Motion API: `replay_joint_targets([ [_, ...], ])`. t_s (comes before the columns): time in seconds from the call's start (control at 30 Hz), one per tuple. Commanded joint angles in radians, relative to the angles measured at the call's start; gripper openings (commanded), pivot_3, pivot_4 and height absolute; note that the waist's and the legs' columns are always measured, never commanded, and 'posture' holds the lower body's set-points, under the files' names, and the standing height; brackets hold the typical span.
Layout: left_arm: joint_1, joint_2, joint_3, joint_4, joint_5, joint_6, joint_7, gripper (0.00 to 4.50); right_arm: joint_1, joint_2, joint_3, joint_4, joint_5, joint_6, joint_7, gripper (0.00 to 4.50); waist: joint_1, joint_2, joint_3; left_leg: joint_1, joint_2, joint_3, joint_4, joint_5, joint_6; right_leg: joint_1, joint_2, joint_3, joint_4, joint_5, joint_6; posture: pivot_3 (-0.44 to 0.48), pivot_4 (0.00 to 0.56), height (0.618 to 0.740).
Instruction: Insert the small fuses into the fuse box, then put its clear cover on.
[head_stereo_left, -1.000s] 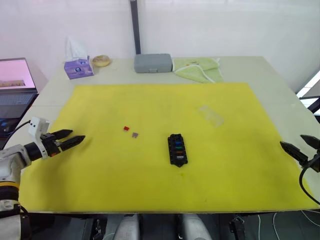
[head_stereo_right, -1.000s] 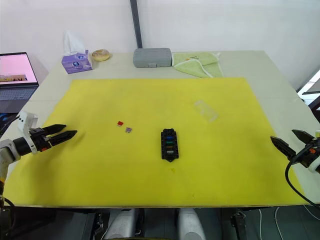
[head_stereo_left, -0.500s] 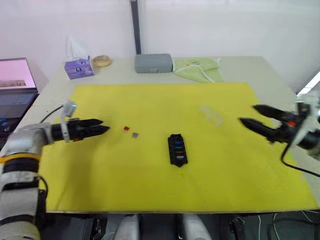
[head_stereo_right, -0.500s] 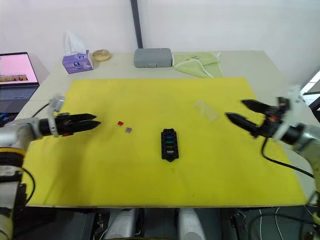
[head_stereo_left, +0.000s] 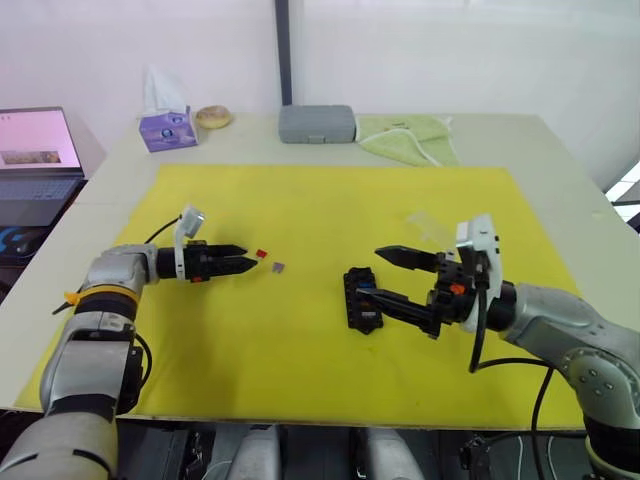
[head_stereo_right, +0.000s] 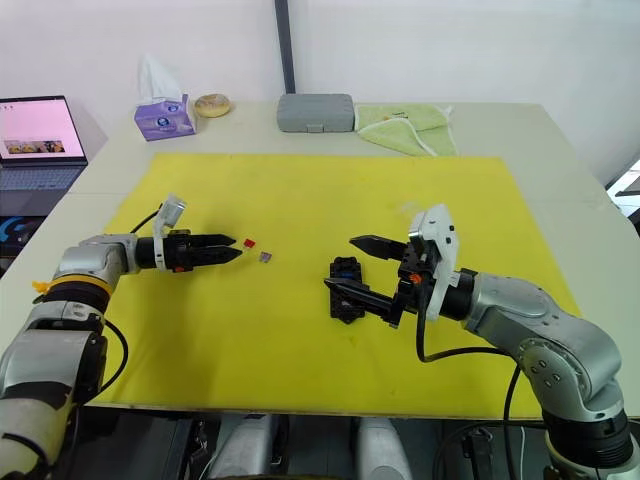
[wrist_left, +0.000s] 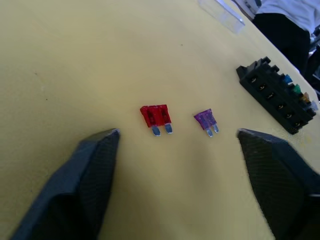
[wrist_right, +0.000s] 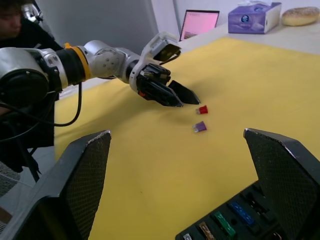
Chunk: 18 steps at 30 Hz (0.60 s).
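Beyond yellow mat: grey case, tissue box.

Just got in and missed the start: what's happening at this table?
A robot is loading fuses into a black fuse box. Its open left gripper reaches toward a red fuse and a purple fuse lying loose on the yellow mat. The open right gripper brackets the box. The clear cover lies aside.

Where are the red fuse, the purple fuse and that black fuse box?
red fuse (wrist_left: 156, 114): left wrist view, on its red plastic body.
purple fuse (wrist_left: 205, 118): left wrist view, on its purple body.
fuse box (wrist_left: 274, 96): left wrist view, on its black top face.
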Motion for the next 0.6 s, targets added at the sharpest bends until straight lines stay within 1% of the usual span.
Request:
replay_joint_targets([
  [0.03, -0.015, -0.051, -0.019, 0.048, 0.031, -0.008, -0.008, 2.67, 0.001, -0.002, -0.014, -0.032, 0.009, -0.019, -0.012, 4.5, 0.005, 0.0, 0.0, 0.0, 0.0, 0.0, 0.0, 0.0, 0.001, 0.0, 0.0, 0.0, 0.0, 0.0, 0.0, 0.0, 0.15, 0.74],
  [0.23, -0.035, -0.098, -0.009, 0.093, 0.05, -0.026, -0.003, 2.67, 0.006, -0.007, -0.014, -0.032, 0.001, -0.021, -0.022, 4.5, 0.013, 0.0, 0.0, 0.001, 0.0, 0.0, 0.001, -0.001, 0.002, 0.002, 0.0, 0.0, -0.001, 0.0, 0.0, 0.0, 0.15, 0.74],
  [0.3, -0.045, -0.112, 0.001, 0.115, 0.054, -0.023, 0.021, 2.67, 0.009, -0.01, -0.014, -0.032, -0.004, -0.021, -0.025, 4.5, 0.013, 0.001, 0.0, 0.001, 0.0, -0.001, 0.001, -0.001, 0.002, 0.002, 0.0, -0.001, -0.001, 0.0, 0.0, 0.0, 0.15, 0.74],
  [0.4, -0.053, -0.119, 0.024, 0.146, 0.054, -0.022, 0.042, 1.82, 0.014, -0.013, -0.014, -0.033, -0.011, -0.022, -0.034, 4.5, 0.014, 0.001, 0.0, 0.001, -0.001, -0.002, 0.001, -0.001, 0.002, 0.003, 0.0, -0.001, -0.002, 0.0, 0.001, 0.0, 0.15, 0.74],
  [0.43, -0.054, -0.118, 0.031, 0.153, 0.054, -0.022, 0.045, 1.31, 0.016, -0.014, -0.016, -0.033, -0.013, -0.022, -0.035, 4.5, 0.013, 0.001, 0.0, 0.001, -0.001, -0.002, 0.001, -0.001, 0.002, 0.004, 0.0, -0.001, -0.002, 0.0, 0.001, 0.0, 0.15, 0.74],
  [0.47, -0.055, -0.118, 0.036, 0.158, 0.054, -0.022, 0.047, 0.94, 0.019, -0.015, -0.017, -0.032, -0.016, -0.022, -0.037, 4.5, 0.013, 0.001, 0.0, 0.001, -0.001, -0.002, 0.001, -0.001, 0.002, 0.004, 0.0, -0.001, -0.002, 0.0, 0.001, 0.0, 0.15, 0.74],
  [0.5, -0.056, -0.117, 0.042, 0.161, 0.052, -0.018, 0.046, 0.33, 0.023, -0.017, -0.016, -0.032, -0.025, -0.024, -0.038, 4.5, 0.013, 0.001, 0.0, 0.001, -0.001, -0.002, 0.001, -0.002, 0.003, 0.004, 0.0, -0.001, -0.002, 0.0, 0.001, 0.0, 0.15, 0.74],
  [0.53, -0.057, -0.116, 0.047, 0.164, 0.051, -0.016, 0.045, 0.04, 0.026, -0.019, -0.015, -0.031, -0.03, -0.025, -0.039, 4.5, 0.013, 0.001, -0.001, 0.001, -0.001, -0.002, 0.001, -0.002, 0.003, 0.004, 0.0, -0.001, -0.002, -0.001, 0.001, 0.0, 0.15, 0.74],
  [0.6, -0.058, -0.114, 0.057, 0.163, 0.049, -0.009, 0.041, 0.04, 0.025, -0.013, -0.013, -0.025, -0.043, -0.03, -0.048, 4.5, 0.012, 0.001, -0.001, 0.001, -0.001, -0.002, 0.001, -0.002, 0.003, 0.004, 0.0, -0.001, -0.002, 0.0, 0.001, 0.0, 0.15, 0.74],
])
